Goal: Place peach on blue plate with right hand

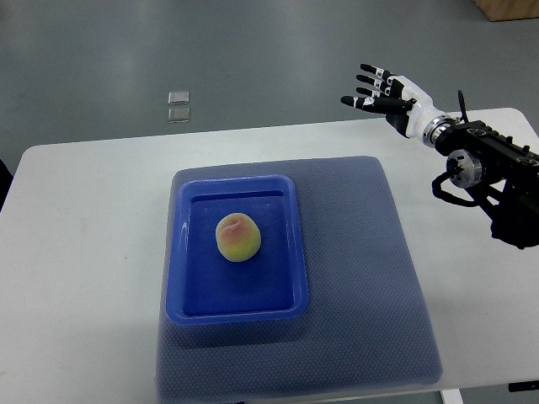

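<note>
Peach [238, 237] lies well apart from the right robot hand [381, 94], down and to the left of it, resting in the middle of the blue plate [189, 252]. That hand hangs over the far right edge of the desk [76, 252] with its black-tipped fingers [368, 80] spread and holding nothing; its white palm joins a black jointed arm that comes in from the right side. Bare white desk surface separates the hand from the nearest corner of a dark blue textured mat [379, 252], leaving open room. The mat carries the plate, a glossy rectangular tray with a raised rim and rounded corners. The fruit is round, yellow with a pink blush. Beyond the desk's far edge, two small clear squares [178, 106] sit on the grey floor.
</note>
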Controlling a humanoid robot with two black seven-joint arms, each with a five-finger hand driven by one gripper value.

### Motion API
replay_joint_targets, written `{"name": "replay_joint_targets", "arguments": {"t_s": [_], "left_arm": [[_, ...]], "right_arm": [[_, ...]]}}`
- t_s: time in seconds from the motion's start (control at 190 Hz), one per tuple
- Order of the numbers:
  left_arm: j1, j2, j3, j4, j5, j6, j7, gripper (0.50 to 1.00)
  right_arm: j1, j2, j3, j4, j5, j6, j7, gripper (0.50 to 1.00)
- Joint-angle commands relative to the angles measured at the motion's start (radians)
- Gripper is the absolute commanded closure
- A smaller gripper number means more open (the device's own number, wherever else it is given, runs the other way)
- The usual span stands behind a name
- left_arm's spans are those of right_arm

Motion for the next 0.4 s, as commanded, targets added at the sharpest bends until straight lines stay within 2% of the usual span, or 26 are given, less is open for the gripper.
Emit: {"name": "replay_joint_targets", "arguments": {"t_s": [0.0,0.395], "left_arm": [[0.000,0.000,-0.002,0.000,0.000,0.000,0.000,0.500],[0.000,0.000,-0.002,0.000,0.000,0.000,0.000,0.500]], "right_arm": [[-0.023,-0.001,0.018,0.000,0.080,-0.011,0.001,0.574],[-0.063,0.011,0.050,0.002,0.117,-0.002,0.023,0.570]]}}
